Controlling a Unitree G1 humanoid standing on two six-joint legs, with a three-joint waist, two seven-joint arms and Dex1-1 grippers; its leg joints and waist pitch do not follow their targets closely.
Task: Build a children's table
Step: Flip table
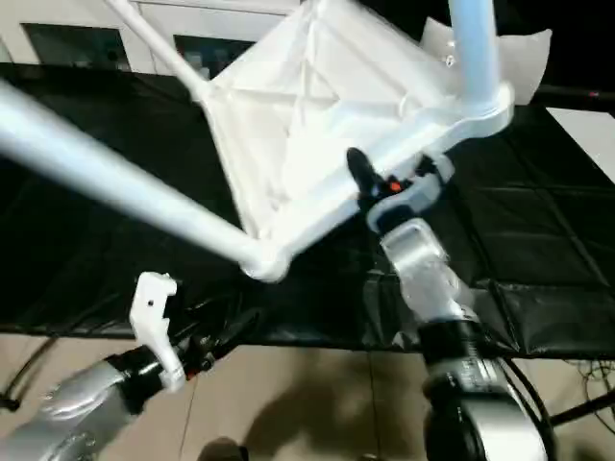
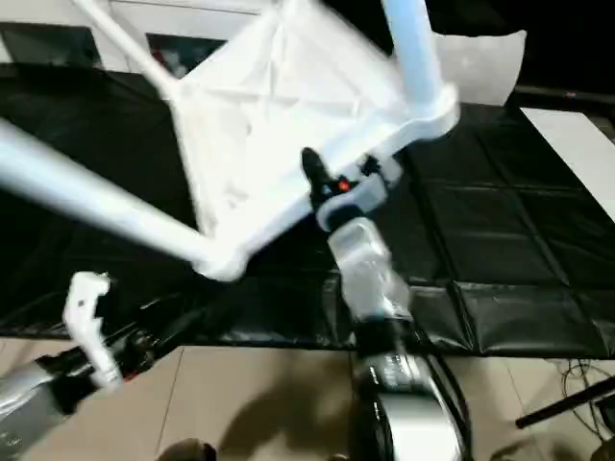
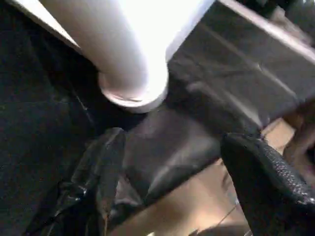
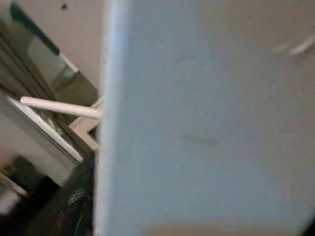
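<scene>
Above the black mat I hold the children's table tilted, legs fitted, my right gripper clamped on its rim and my left gripper released below the near corner socket; next, I think, turn it onto its legs.

An all-white plastic children's table is shown, its ribbed underside crossed by diagonal ridges. Beneath it, the counter is covered in black quilted sheeting. Silver forearms end in black-fingered tools; an orange-red spot marks the right tool. The floor below is tan.
</scene>
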